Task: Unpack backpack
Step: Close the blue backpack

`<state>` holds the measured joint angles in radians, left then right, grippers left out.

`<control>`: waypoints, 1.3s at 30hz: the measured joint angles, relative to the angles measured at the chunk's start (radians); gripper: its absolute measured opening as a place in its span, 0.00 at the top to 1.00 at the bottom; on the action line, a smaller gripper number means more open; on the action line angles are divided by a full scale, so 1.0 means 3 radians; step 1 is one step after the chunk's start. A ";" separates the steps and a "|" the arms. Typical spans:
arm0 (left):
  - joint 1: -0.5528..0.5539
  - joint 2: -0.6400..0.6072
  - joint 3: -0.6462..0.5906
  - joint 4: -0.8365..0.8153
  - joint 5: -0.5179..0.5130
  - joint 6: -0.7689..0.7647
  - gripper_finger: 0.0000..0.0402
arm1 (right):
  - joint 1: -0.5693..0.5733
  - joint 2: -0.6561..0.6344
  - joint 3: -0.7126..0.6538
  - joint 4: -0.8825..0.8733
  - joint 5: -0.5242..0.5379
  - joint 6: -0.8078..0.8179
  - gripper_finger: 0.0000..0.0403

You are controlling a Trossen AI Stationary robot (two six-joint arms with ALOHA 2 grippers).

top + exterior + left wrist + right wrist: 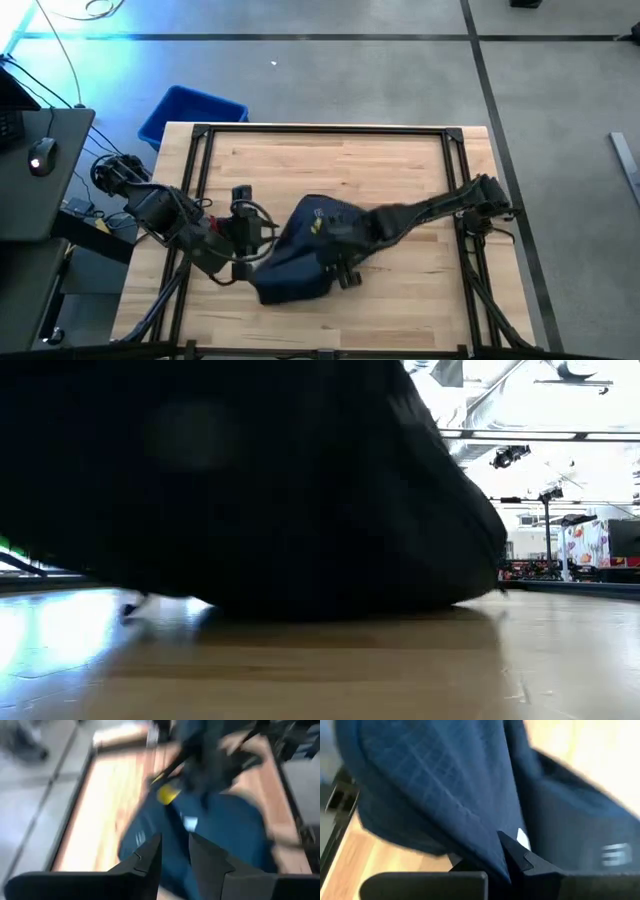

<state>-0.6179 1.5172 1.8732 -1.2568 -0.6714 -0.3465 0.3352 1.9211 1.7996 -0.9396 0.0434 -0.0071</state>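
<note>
While your two arms reach in from both sides, the backpack (pixel 300 255) lies on the wooden table (pixel 340 165), a bit toward the front edge and near the middle. It is big, soft and dark blue. Your right gripper (pixel 512 862) comes across from the right side and sits on the bag's top part; its fingers are pressed together with blue cloth caught between them, so it is pinching the backpack. Your left gripper (pixel 175 855) is just beside the bag's left side, up above it. Its two dark fingers (pixel 147 857) stand a little apart with a small gap, and nothing is between them. In that wrist view you can see a small yellow bit (pixel 167 794) on your right gripper, but it is too blurry to say what it is. From table height, the bag fills nearly the whole view as a big dark lump (pixel 250 480) resting on the wood. A blue bin (pixel 190 112) sits on the floor past the table's far left corner.
</note>
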 joint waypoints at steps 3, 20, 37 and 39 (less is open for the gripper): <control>-0.0020 0.0002 -0.0138 -0.0266 0.0076 -0.0431 0.80 | 0.0172 0.0127 -0.0031 -0.0118 0.0011 0.0007 1.00; -0.0149 0.0009 -0.1084 -0.0096 0.0154 -0.1373 0.80 | 0.0741 0.0130 -0.1360 0.0309 0.0277 0.0939 1.00; -0.0189 0.0009 -0.0559 -0.0025 -0.0142 -0.1435 0.80 | 0.0182 -0.0606 -0.0740 0.0368 0.0488 0.0996 1.00; -0.0212 0.0008 -0.0356 -0.0027 -0.0363 -0.1334 0.80 | 0.0031 -0.0756 -0.0677 0.0437 0.0484 0.1056 1.00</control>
<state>-0.6816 1.5196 1.7664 -1.2651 -0.7802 -0.7467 0.3444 1.6945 1.5965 -0.8086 0.1887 0.3098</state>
